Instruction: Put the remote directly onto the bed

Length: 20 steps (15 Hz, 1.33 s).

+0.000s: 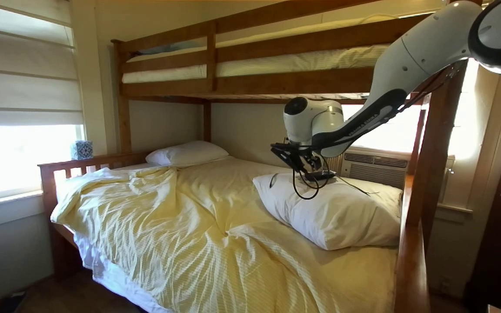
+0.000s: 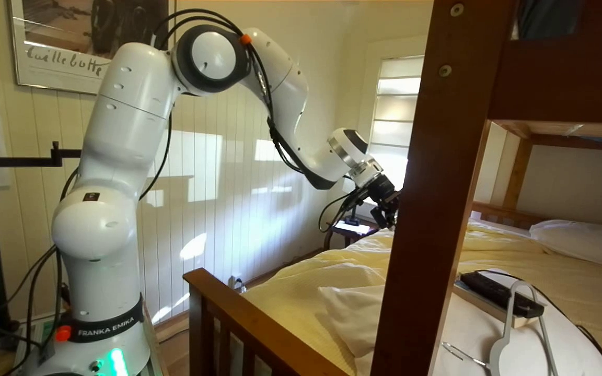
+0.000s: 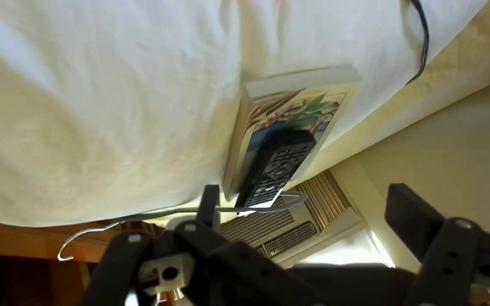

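Note:
The black remote (image 3: 277,170) lies on a paperback book (image 3: 300,97) on a white pillow (image 1: 346,213) of the lower bunk; it also shows in both exterior views (image 1: 321,175) (image 2: 500,293). The bed (image 1: 159,226) has a rumpled yellow sheet and shows behind the pillow in an exterior view (image 2: 588,261). My gripper (image 3: 309,208) is open and empty, its fingers wide apart. In an exterior view the gripper (image 1: 311,164) is close above the remote. In an exterior view it is partly hidden by the bunk post (image 2: 426,198).
A grey hanger (image 2: 499,352) lies across the pillow against the remote's near end; its hook (image 3: 87,229) shows in the wrist view. A black cable (image 3: 424,38) lies on the pillow. The upper bunk (image 1: 294,80) hangs above. An air conditioner (image 1: 374,169) sits behind the pillow.

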{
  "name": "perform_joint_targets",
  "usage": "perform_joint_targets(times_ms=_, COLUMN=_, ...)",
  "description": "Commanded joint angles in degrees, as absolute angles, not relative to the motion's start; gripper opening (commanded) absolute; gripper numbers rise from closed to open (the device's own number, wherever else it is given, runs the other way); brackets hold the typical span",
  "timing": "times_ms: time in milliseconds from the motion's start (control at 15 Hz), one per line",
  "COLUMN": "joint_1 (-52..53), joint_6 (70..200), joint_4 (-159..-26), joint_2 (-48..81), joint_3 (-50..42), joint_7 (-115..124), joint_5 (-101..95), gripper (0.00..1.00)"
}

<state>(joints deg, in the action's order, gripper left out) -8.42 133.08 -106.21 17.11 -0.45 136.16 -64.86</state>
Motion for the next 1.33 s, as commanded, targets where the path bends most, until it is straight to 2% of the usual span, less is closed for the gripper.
perform_joint_targets(times_ms=0, joint_1=-6.26, joint_6=133.38, joint_4=-106.25, joint_2=17.09, joint_3=-3.08, joint_7=135.81, joint_5=-64.17, gripper=1.0)
perform_joint_targets(times_ms=467, joint_1=-5.58, joint_6=129.77, joint_4=-104.2, joint_2=19.16, joint_3=-4.86, joint_7=127.75, joint_5=-65.36, gripper=1.0)
perform_joint_targets(times_ms=800, joint_1=-9.31, joint_6=134.89, joint_4=-100.4, joint_2=23.72, joint_3=-7.5, joint_7=115.58, joint_5=-61.84, gripper=1.0)
perform_joint_targets(times_ms=1267, joint_1=-10.92, joint_6=138.24, joint_4=-98.79, joint_2=26.86, joint_3=-10.23, joint_7=112.16, joint_5=-53.96, gripper=1.0)
